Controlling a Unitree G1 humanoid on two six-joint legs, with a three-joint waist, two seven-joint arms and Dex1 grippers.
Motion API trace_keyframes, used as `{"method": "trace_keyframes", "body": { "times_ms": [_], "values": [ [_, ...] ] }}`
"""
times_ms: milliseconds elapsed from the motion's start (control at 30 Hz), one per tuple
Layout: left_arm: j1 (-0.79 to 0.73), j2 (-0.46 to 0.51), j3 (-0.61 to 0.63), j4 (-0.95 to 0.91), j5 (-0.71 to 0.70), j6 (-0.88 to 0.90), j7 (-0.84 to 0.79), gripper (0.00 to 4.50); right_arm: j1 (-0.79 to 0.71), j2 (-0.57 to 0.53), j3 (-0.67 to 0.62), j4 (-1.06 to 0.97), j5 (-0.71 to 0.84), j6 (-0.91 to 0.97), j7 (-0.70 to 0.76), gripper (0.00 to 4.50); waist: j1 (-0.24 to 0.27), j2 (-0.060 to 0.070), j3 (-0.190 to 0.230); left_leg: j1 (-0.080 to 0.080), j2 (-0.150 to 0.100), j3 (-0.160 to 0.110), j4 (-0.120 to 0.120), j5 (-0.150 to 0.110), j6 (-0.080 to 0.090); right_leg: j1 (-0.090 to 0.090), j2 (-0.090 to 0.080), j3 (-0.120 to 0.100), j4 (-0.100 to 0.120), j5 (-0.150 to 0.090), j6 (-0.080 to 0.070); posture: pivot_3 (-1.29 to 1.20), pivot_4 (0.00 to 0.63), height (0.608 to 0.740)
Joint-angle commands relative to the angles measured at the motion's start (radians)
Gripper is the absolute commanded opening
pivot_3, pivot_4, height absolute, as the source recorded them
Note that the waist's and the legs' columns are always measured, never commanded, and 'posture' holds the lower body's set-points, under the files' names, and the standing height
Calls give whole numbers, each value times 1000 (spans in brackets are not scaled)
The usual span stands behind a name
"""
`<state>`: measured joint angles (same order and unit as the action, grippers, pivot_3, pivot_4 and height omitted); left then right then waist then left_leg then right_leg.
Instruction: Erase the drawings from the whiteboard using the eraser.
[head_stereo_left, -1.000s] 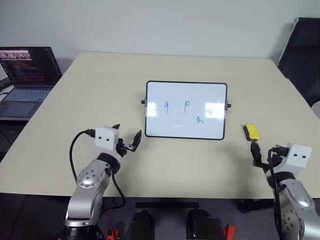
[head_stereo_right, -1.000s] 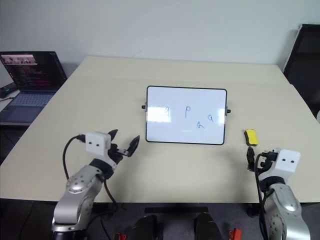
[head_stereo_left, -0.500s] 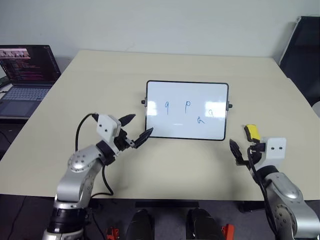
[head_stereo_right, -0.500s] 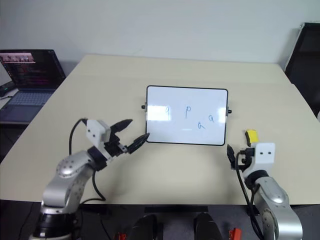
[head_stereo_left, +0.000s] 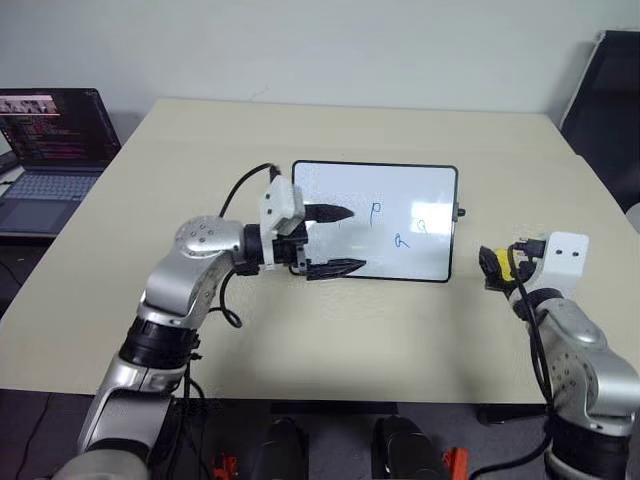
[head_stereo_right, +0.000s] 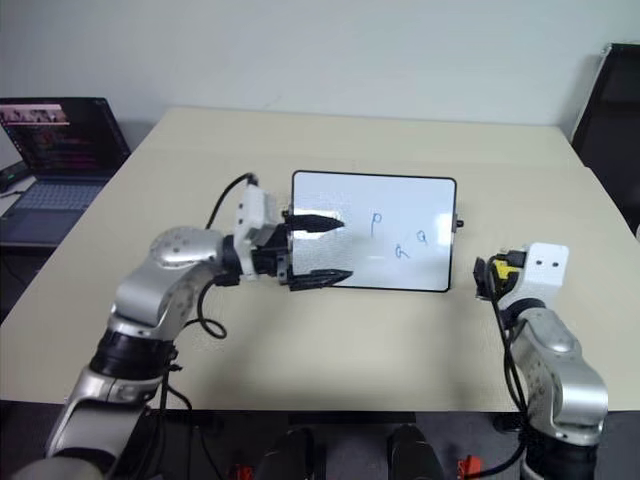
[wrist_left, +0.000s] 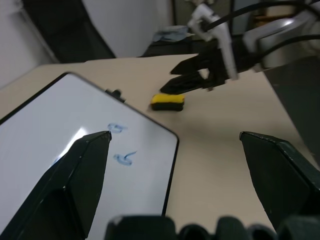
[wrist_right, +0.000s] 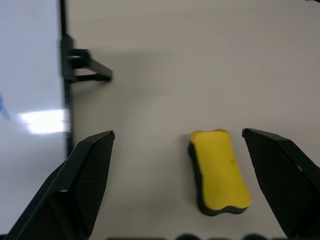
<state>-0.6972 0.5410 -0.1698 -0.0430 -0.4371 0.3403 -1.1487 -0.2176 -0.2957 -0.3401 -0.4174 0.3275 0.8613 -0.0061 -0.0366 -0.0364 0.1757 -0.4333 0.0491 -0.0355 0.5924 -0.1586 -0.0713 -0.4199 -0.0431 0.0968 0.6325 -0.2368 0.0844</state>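
- The small yellow eraser block with a dark underside (wrist_right: 219, 172) was left on the beige table (head_stereo_left: 200, 160), just right of the black-framed whiteboard (head_stereo_left: 375, 220).
- The right gripper (wrist_right: 177, 145) was held wide open just short of it (probably lining up a grab).
- The left gripper (head_stereo_left: 330, 240) was spread open over the board's left edge, nothing held, presumably for steadying; the blue drawings (head_stereo_left: 400, 240) were untouched.

Yellow eraser (wrist_right: 219, 170) with dark underside, blue drawings (head_stereo_left: 400, 226) on black-framed white whiteboard (head_stereo_left: 400, 190)
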Motion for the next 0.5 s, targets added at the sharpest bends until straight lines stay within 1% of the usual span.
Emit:
{"method": "trace_keyframes", "body": {
  "times_ms": [33, 200, 500],
  "values": [
    [-57, -27, -26, 24, 11, -22, -49, 4500, -45, -43, -16, 71, -9, -37, 35, 4479, -1, 0, 0, 0, 0, 0, 0, 0, 0, 0, 0, 0, 1, 0, 0, 0, 150, 740],
    [-101, -64, -31, 39, -6, -3, -90, 4500, -86, -82, 7, 201, -20, -59, 79, 4479, -4, 0, 0, 0, 0, 0, 1, 0, 0, 0, 0, 0, 2, 0, 1, 0, 150, 740],
    [-90, -59, -13, 40, 0, 0, -99, 4500, -118, -101, 34, 339, -56, -122, 124, 4479, -13, 0, 0, 2, 0, -3, 3, 1, 1, -1, 2, 0, 12, -2, 1, 0, 150, 740]
  ]
}}
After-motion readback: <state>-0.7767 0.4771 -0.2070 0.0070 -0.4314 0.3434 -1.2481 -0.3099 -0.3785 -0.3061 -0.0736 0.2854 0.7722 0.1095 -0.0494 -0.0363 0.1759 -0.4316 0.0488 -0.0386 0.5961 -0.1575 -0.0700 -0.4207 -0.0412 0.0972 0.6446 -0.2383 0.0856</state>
